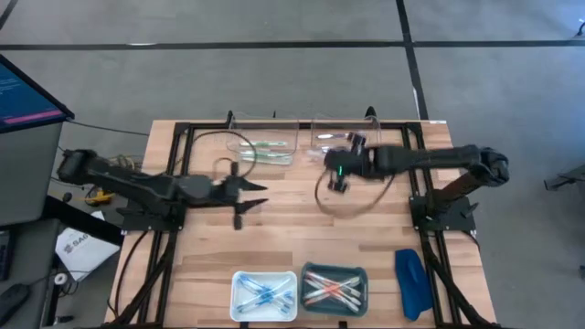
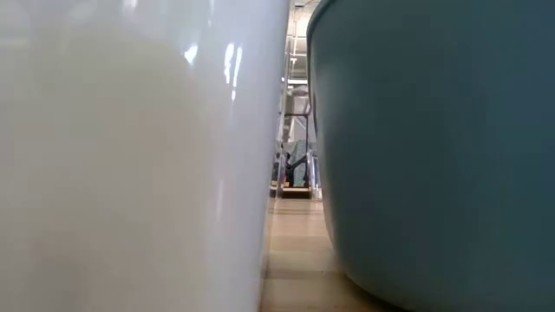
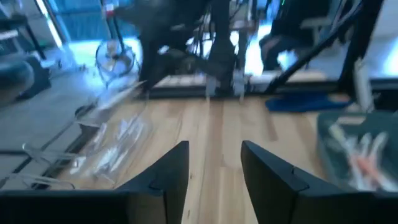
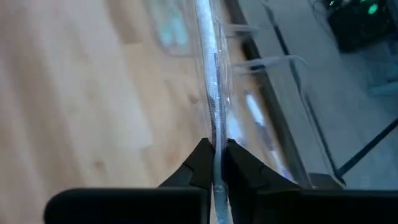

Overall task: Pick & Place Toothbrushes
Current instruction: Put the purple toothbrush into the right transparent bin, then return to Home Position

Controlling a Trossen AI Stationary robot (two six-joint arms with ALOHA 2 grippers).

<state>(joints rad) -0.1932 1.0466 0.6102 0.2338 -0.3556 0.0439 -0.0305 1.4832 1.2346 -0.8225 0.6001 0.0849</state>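
1. The right tool (image 4: 214, 163) is clamped on a clear-wrapped toothbrush (image 4: 211, 81), holding it by one end.
2. The brush's long axis runs straight out ahead of the tool's fingers, in line with them.
3. In the high view the right tool (image 1: 336, 174) hangs over the far middle of the desk (image 1: 292, 238), near the clear bins (image 1: 274, 142) at the far edge.
4. The white tray (image 1: 264, 294) and teal tray (image 1: 335, 285), both holding brushes, lie at the near edge, well apart from the held brush, on the side towards the camera.
5. The left tool (image 3: 214, 174) stands open and empty; in the high view it (image 1: 251, 203) sits left of centre, probably nearer the white tray.
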